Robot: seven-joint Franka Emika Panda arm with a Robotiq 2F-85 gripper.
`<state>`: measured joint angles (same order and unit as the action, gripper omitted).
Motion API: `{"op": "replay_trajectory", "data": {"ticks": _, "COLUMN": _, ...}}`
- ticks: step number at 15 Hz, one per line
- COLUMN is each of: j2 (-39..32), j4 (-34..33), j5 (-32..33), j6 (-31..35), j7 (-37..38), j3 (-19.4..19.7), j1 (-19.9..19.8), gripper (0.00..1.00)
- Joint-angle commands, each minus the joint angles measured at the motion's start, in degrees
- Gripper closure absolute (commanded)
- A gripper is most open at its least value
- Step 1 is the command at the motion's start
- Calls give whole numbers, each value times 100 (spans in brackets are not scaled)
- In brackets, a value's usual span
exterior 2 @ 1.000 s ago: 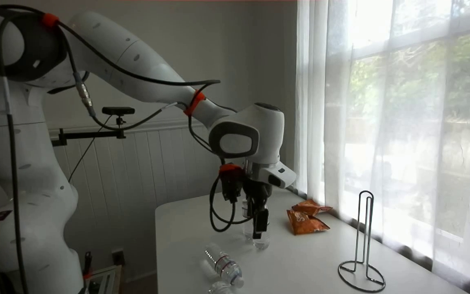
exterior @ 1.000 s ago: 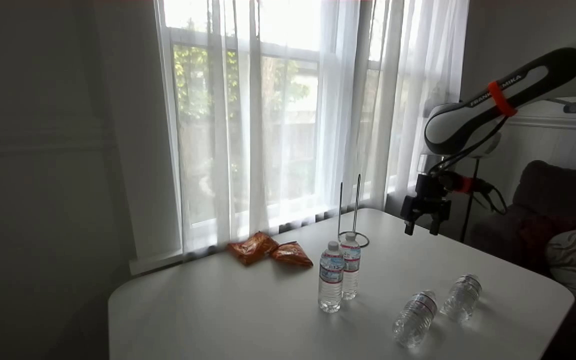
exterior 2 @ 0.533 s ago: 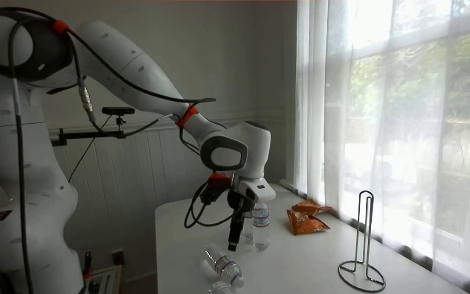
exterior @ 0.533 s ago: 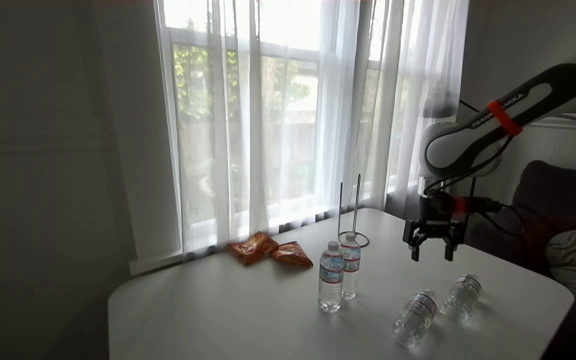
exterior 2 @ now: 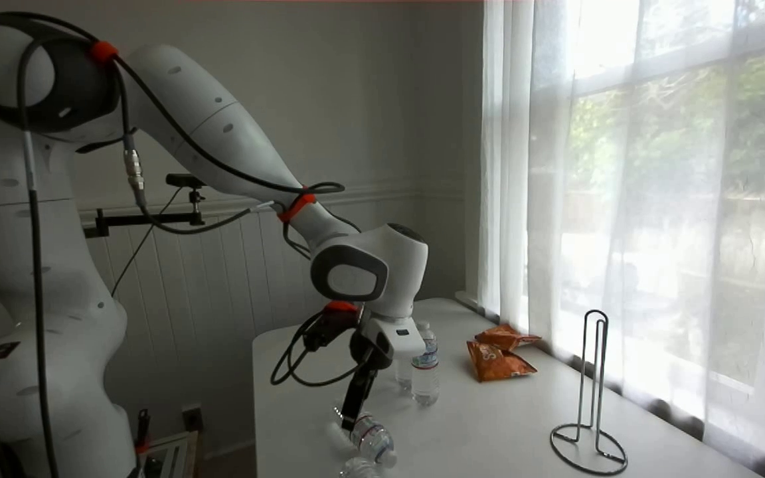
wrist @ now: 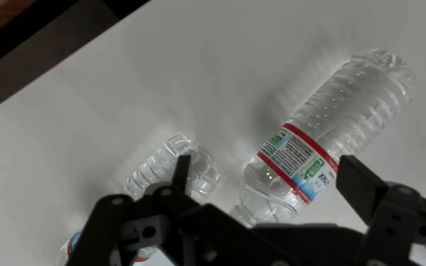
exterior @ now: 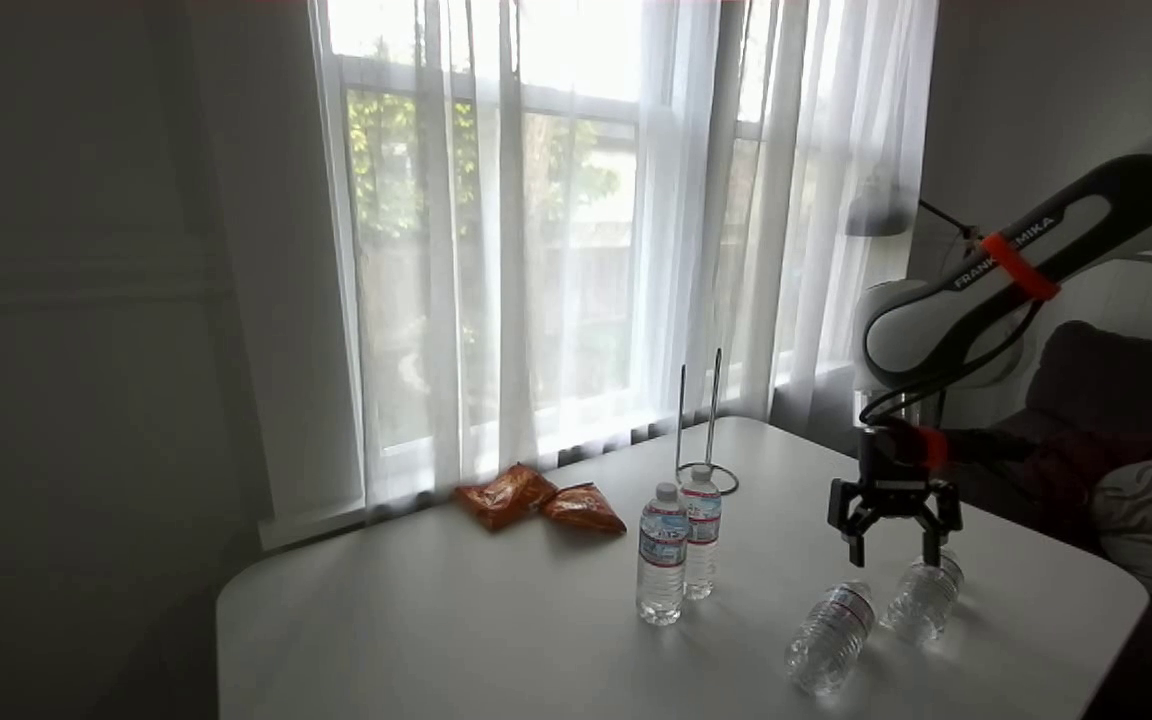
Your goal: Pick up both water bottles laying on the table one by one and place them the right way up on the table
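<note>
Two clear water bottles lie on their sides on the white table (exterior: 436, 620). The bottle nearer the camera in an exterior view (exterior: 829, 640) is the right-hand bottle in the wrist view (wrist: 309, 147). It also shows in an exterior view (exterior 2: 374, 439). The second lying bottle (exterior: 921, 605) shows partly at the left in the wrist view (wrist: 154, 177) and is cut off in an exterior view (exterior 2: 359, 469). My gripper (exterior: 894, 558) is open and empty above them; the right-hand bottle lies between its fingers (wrist: 264, 166) in the wrist view. The gripper hides both caps there.
Two similar bottles stand upright close together, one (exterior: 662, 560) in front of the other (exterior: 703, 530). Two orange packets (exterior: 506, 497) (exterior: 584, 508) lie by the window. A wire stand (exterior 2: 582, 378) stands near the window side. The table's edge (wrist: 65, 61) shows at the upper left in the wrist view.
My gripper has come down and across, from beside the upright bottles to over the lying bottles. It stays open. The bottles have not moved.
</note>
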<state>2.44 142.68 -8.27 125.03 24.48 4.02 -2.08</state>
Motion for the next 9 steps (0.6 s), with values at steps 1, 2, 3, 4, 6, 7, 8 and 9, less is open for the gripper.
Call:
{"op": "replay_trajectory", "data": {"ticks": 1, "j2": -93, "j4": 18, "j5": -9, "j6": 155, "j7": 224, "j3": -70, "j1": -40, "gripper": 0}}
{"op": "replay_trajectory", "data": {"ticks": 2, "j2": -137, "j4": 34, "j5": -8, "j6": 249, "j7": 367, "j3": -80, "j1": -35, "gripper": 0}}
{"op": "replay_trajectory", "data": {"ticks": 3, "j2": -177, "j4": 36, "j5": -68, "j6": 295, "j7": 429, "j3": -81, "j1": -27, "gripper": 0}}
{"op": "replay_trajectory", "data": {"ticks": 4, "j2": -214, "j4": 54, "j5": -109, "j6": 386, "j7": 538, "j3": -83, "j1": -21, "gripper": 0}}
{"op": "replay_trajectory", "data": {"ticks": 6, "j2": -310, "j4": 53, "j5": -212, "j6": 514, "j7": 706, "j3": -88, "j1": -5, "gripper": 0}}
{"op": "replay_trajectory", "data": {"ticks": 7, "j2": -338, "j4": 59, "j5": -224, "j6": 566, "j7": 728, "j3": -99, "j1": 10, "gripper": 0}}
{"op": "replay_trajectory", "data": {"ticks": 8, "j2": -370, "j4": 62, "j5": -335, "j6": 615, "j7": 722, "j3": -111, "j1": 26, "gripper": 0}}
{"op": "replay_trajectory", "data": {"ticks": 9, "j2": -398, "j4": 72, "j5": -387, "j6": 688, "j7": 767, "j3": -122, "j1": 42, "gripper": 0}}
